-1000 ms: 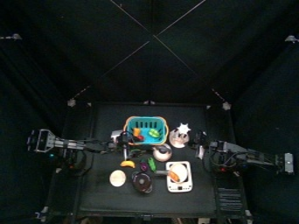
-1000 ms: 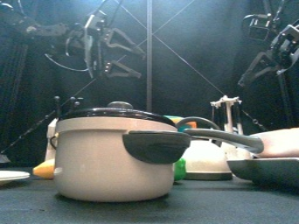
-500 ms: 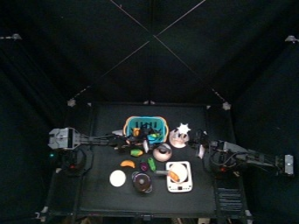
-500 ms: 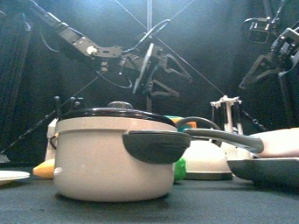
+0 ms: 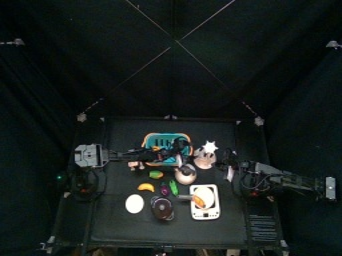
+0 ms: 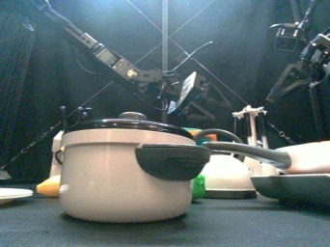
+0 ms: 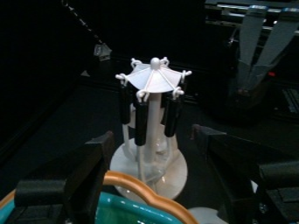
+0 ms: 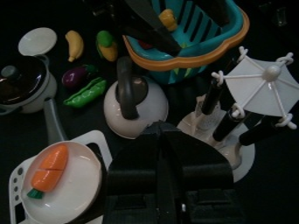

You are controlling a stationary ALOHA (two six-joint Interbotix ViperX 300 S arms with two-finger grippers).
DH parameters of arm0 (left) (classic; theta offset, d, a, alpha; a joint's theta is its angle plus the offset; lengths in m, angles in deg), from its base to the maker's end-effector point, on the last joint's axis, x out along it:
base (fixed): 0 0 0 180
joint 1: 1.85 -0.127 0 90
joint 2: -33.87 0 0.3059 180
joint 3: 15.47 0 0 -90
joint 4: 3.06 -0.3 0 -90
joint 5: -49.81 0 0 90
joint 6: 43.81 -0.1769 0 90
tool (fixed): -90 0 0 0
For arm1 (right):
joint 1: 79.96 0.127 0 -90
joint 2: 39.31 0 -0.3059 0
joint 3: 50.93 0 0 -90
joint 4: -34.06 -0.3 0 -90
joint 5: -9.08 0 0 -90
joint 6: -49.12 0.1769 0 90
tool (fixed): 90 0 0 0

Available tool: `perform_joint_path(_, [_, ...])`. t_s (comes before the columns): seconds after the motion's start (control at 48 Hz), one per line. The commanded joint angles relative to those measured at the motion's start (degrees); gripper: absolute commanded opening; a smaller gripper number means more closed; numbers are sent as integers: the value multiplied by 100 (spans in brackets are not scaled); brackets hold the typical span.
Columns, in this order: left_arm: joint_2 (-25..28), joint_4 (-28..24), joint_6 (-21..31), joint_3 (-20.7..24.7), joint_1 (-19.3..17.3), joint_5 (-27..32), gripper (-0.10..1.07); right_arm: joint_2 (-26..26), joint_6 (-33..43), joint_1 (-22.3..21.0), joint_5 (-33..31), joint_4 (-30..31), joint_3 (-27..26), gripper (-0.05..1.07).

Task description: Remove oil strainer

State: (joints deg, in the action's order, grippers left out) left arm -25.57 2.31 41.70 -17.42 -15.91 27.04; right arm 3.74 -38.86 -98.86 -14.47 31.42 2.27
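- Left wrist view: the teal basket lies just under the left gripper, whose jaws are spread wide.
- White stand rises ahead, between the jaws.
- Black-handled utensils hang from the stand, above jaw level; best to raise, centre, pinch a handle and lift straight.
- Right arm rests aside.

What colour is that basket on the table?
Teal with an orange rim; the basket shows best in the right wrist view.

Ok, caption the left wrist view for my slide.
Open left gripper over the teal basket, facing the white utensil stand.

Teal basket cut off, btm edge
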Motion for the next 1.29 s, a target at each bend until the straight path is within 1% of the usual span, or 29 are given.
perform_joint_path(0.0, [9, -18, -105, 343, -35, 123, 102, 35, 9, -18, 18, -26, -62, 3])
perform_joint_path(0.438, [369, 44, -167, 835, -70, 316, 102, 44, 9, -18, 18, -79, -44, 3])
perform_joint_path(0.75, [563, 149, -167, 1055, -88, 325, 101, 35, 9, -18, 18, -79, -35, 3])
perform_joint_path(1.125, [773, 255, -167, 1274, -114, 325, 88, 35, 9, -18, 18, -79, 9, 3])
perform_joint_path(1.271, [809, 255, -167, 1336, -114, 325, 85, 35, 9, -18, 18, -79, 9, 3])
